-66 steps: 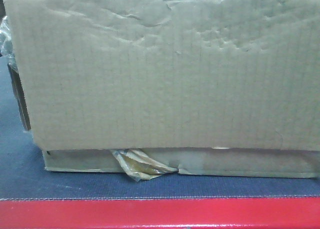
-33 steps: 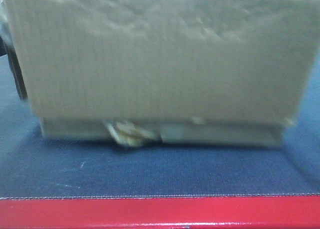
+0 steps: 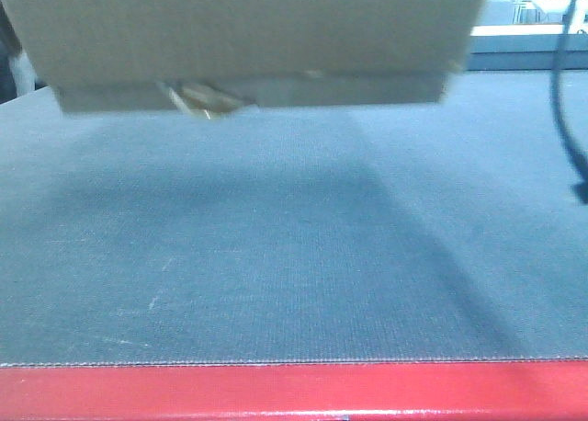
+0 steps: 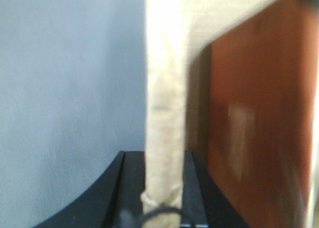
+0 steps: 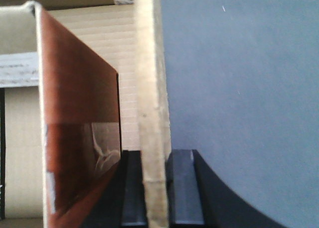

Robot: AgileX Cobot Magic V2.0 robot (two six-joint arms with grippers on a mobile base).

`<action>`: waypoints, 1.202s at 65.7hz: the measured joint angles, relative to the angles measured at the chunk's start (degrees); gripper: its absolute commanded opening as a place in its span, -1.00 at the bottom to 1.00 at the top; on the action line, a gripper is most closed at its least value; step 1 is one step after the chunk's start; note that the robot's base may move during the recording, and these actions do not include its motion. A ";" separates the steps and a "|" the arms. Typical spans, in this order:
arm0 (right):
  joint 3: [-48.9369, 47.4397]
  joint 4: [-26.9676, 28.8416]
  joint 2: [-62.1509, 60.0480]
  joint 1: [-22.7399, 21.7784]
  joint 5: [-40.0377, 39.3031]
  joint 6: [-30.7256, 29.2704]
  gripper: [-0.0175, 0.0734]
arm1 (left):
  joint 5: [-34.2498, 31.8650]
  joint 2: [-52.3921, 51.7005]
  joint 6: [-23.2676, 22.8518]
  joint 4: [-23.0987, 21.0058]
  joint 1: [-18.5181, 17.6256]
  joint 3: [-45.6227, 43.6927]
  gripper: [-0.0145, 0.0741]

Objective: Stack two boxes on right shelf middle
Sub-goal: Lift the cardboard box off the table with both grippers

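Left end effector [image 4: 164, 188], right end effector [image 5: 155, 188]: tight on large brown box [image 3: 248, 26] walls.

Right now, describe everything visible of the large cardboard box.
The large cardboard box is plain brown corrugated board, blurred, apparently lifted off the grey felt surface, its shadow below. Its lower part with torn tape shows beneath the outer flap. The left pincer and right pincer each clamp a thin wall edge.

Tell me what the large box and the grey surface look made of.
Large box: brown corrugated cardboard, matte, with faint ribbing.
Its lower part: likewise cardboard, with torn yellowish tape.
Surface: probably woven fabric or felt, with a dull, fine weave.
Red edge: glossy, material unclear.
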 measured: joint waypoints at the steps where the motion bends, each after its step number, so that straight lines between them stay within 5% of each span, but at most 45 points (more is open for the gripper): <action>1: 0.00 0.00 0.00 0.00 -0.11 0.00 -0.95 | -0.14 0.00 0.13 0.00 0.23 0.00 -0.92; 35: -0.08 -3.58 -0.18 0.06 -2.00 0.71 -0.95 | -6.08 0.00 3.67 1.71 0.61 -2.75 -0.92; 79: -0.08 -3.55 -0.53 0.14 -2.84 0.79 -0.95 | -4.01 0.00 3.73 1.70 0.61 -3.50 -0.92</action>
